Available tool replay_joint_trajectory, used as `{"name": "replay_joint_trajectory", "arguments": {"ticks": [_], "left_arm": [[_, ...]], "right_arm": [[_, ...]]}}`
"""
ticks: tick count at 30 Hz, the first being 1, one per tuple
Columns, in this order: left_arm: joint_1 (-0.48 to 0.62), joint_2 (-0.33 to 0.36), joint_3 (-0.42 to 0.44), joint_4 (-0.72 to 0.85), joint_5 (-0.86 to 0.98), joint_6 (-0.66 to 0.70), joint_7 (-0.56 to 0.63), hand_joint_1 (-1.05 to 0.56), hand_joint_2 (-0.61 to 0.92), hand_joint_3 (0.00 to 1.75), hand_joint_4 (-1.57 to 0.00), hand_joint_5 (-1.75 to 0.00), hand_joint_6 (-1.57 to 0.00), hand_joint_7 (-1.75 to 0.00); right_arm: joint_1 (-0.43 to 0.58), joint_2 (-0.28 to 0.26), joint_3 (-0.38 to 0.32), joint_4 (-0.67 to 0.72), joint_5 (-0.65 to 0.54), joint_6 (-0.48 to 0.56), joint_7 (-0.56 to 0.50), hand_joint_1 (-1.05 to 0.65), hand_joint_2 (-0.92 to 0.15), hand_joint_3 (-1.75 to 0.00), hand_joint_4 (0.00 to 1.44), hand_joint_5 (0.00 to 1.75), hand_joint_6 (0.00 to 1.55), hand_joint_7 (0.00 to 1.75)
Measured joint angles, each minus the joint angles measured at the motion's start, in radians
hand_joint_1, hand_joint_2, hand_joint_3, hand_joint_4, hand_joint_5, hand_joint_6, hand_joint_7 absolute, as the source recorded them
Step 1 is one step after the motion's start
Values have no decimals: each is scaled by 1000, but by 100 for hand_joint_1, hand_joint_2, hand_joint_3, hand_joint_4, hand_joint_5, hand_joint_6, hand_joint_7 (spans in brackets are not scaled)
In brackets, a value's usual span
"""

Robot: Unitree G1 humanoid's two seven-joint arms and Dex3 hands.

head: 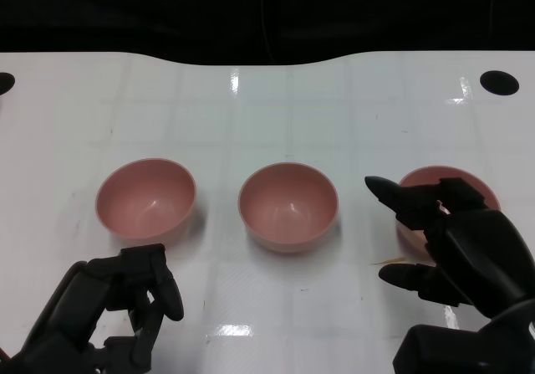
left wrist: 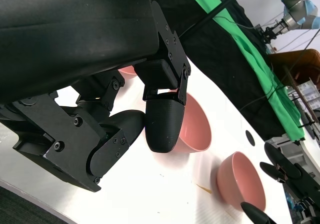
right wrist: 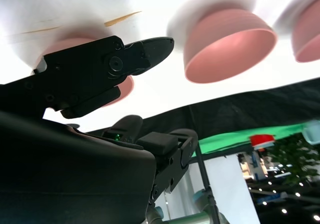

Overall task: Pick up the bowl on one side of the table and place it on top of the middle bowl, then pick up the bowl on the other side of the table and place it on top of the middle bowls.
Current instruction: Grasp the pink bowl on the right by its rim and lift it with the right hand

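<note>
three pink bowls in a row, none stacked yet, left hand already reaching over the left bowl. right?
Not quite. The reaching hand is the right hand, its fingers over the right bowl. The head view shows the left hand short of the left bowl.

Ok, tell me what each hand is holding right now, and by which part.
Nothing is held. The right hand hovers open over the right pink plastic bowl without gripping it; the left hand, fingers curled, is empty.
</note>
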Motion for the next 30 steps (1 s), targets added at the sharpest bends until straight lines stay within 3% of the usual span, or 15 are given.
{"name": "replay_joint_trajectory", "arguments": {"ticks": [12, 21, 30], "left_arm": [[0, 8, 0, -5, 2, 7, 0, -14, 39, 143, -87, -174, -81, -155], [-4, 14, 0, -5, 1, 7, 0, -14, 39, 142, -86, -174, -80, -154], [-7, 15, 1, -6, -1, 17, -1, -14, 39, 141, -86, -172, -81, -153]], "right_arm": [[-15, -2, 46, -60, -152, 229, 115, -63, -87, 0, 0, 45, 12, 2], [-54, -2, 77, -22, -210, 314, 128, -63, -87, -1, 0, 41, 14, 3], [-101, -2, 109, 42, -237, 397, 141, -63, -89, -1, 0, 50, 17, 3]]}}
